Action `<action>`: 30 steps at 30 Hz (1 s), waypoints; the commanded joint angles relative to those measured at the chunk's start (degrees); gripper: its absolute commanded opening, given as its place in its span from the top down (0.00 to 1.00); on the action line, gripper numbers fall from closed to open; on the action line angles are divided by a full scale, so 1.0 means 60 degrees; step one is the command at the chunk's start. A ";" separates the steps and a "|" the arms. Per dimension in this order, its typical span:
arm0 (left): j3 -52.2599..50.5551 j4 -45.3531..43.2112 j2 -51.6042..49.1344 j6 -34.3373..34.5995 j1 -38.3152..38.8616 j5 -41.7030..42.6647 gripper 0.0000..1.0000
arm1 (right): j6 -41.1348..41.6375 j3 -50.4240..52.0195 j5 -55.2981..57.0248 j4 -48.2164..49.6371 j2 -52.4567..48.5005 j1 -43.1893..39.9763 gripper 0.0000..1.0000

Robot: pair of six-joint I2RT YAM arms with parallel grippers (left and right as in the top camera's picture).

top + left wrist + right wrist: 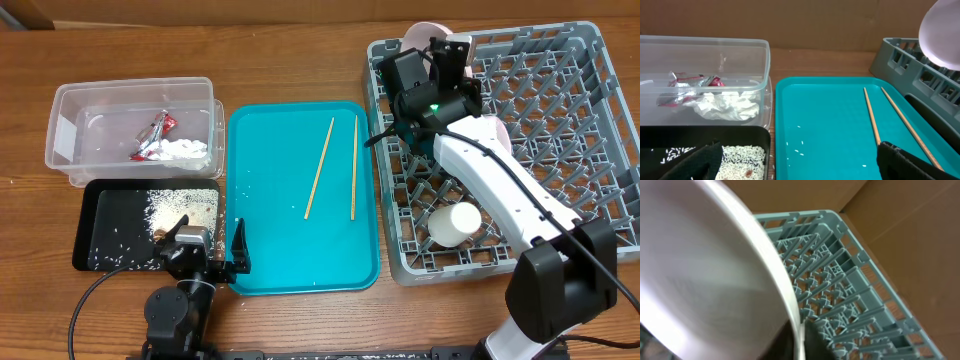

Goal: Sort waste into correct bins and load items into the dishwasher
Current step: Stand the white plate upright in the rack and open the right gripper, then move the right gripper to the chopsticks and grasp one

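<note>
Tub (pixel 62 140) behind flat bin (pixel 110 215); chopsticks (pixel 320 168) on mid tray (pixel 280 225), rack (pixel 570 110) rt.

The pink bowl (pixel 705 265) is blurred and cropped by the right wrist view.

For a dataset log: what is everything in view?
tub: one, clear, far left
wrapper: one, red-and-silver, in tub
tissue: clump, white, in tub
black tray: one, near left
rice: scattered, white, black tray
teal tray: one, centre
chopsticks: two, wooden, teal tray
dish rack: one, grey, right
cup: one, white, in rack
pale dish: one, in rack
pink bowl: one, pale, rack's far corner
left gripper: black, open, beside teal tray
right gripper: black, at pink bowl
</note>
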State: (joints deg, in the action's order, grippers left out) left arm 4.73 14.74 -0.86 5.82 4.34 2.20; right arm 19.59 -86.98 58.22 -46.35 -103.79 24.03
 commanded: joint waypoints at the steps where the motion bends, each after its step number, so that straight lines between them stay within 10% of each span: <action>1: -0.0051 -0.0036 0.0098 0.0098 -0.0095 0.0058 0.00 | 0.0277 -0.0051 -0.0229 -0.0131 -0.0193 0.0004 0.71; 16: -0.0051 -0.0036 0.0098 0.0098 -0.0095 0.0058 0.00 | 0.0244 -0.0707 -0.0550 -0.1096 0.1290 0.1107 0.59; 22: -0.0051 -0.0036 0.0098 0.0098 -0.0095 0.0055 0.00 | 0.0240 -0.0714 -0.1089 -0.0801 0.1916 0.1228 0.72; 26: -0.0051 -0.0036 0.0098 0.0098 -0.0095 0.0058 0.00 | 0.0233 -0.0696 -0.5821 -0.1373 0.2014 0.1297 0.85; 30: -0.0051 -0.0036 0.0098 0.0098 -0.0095 0.0058 0.00 | 0.0237 -0.0284 -1.0357 -0.1636 0.1712 0.1599 0.68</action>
State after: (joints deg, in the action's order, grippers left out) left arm 4.73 14.74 -0.86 5.82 4.34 2.20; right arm 20.78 -90.35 25.56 -55.86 -91.98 31.59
